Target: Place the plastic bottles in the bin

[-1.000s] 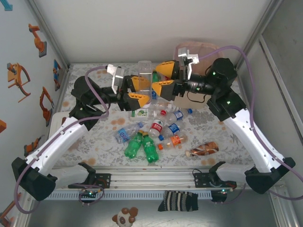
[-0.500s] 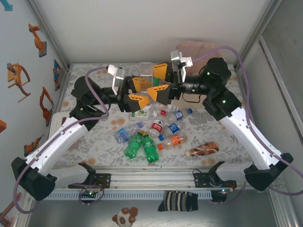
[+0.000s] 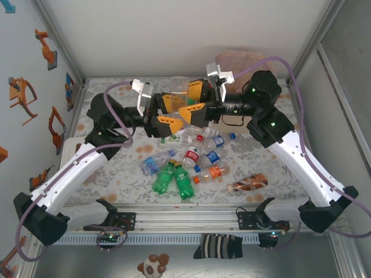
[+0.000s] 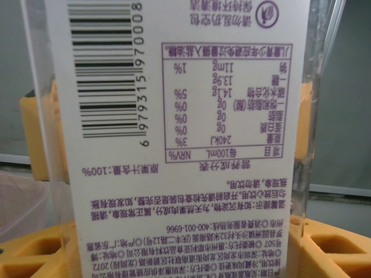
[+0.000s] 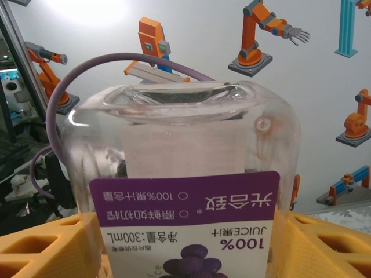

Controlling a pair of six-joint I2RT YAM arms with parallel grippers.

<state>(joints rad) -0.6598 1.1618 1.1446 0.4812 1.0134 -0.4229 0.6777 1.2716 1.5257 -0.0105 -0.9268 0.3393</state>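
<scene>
A clear juice bottle (image 3: 179, 87) with a white and purple label hangs upside down in the air above the middle of the table, and both grippers meet on it. My left gripper (image 3: 174, 111) is shut on the bottle (image 4: 185, 145), whose label sits between its yellow fingers (image 4: 35, 255). From the right, my right gripper (image 3: 189, 102) is closing on the same bottle (image 5: 185, 145), with its yellow fingers (image 5: 330, 243) at both sides. Several other plastic bottles (image 3: 191, 155) lie in a pile on the table below. The pink bin (image 3: 237, 58) stands at the back, right of centre, partly behind the right arm.
Two green bottles (image 3: 174, 179) lie nearest the front and a brown bottle (image 3: 248, 183) lies apart to the right. A striped sock (image 3: 219, 246) and a plush toy (image 3: 153, 266) lie in front of the rail. Walls close the table on three sides.
My right gripper has moved left to the held bottle and its fingers have closed in on it. The left gripper has kept its hold and stayed in place.
</scene>
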